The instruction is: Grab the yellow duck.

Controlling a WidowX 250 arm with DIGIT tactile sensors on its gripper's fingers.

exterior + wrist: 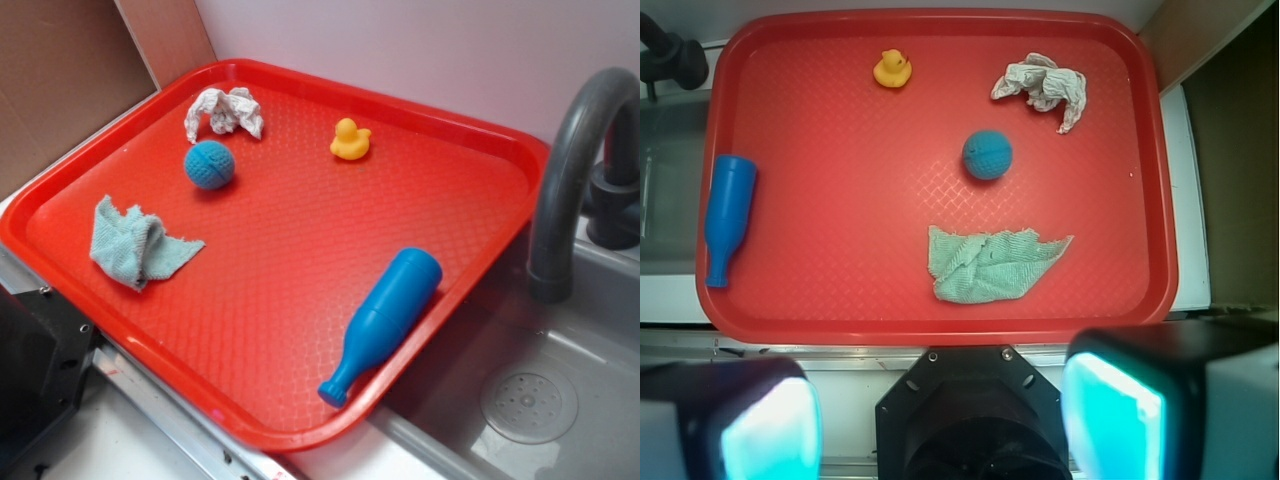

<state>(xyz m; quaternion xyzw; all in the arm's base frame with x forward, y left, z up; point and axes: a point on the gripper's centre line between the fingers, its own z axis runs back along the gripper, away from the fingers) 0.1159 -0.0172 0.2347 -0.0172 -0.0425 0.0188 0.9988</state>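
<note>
The yellow duck (350, 140) (892, 69) stands upright near the far side of the red tray (480, 135) (840, 320), alone, with bare tray around it. My gripper (940, 415) hangs high above the tray's near edge, over the robot base, far from the duck. Its two cyan-padded fingers (1110, 420) stand wide apart with nothing between them. The gripper itself does not show in the exterior view.
On the tray also lie a blue knitted ball (209, 164) (987, 155), a crumpled white paper (224, 112) (1042, 86), a pale green cloth (135, 243) (990, 265) and a blue toy bottle (385, 320) (728, 215). A grey faucet (575, 170) and sink (530, 400) adjoin the tray.
</note>
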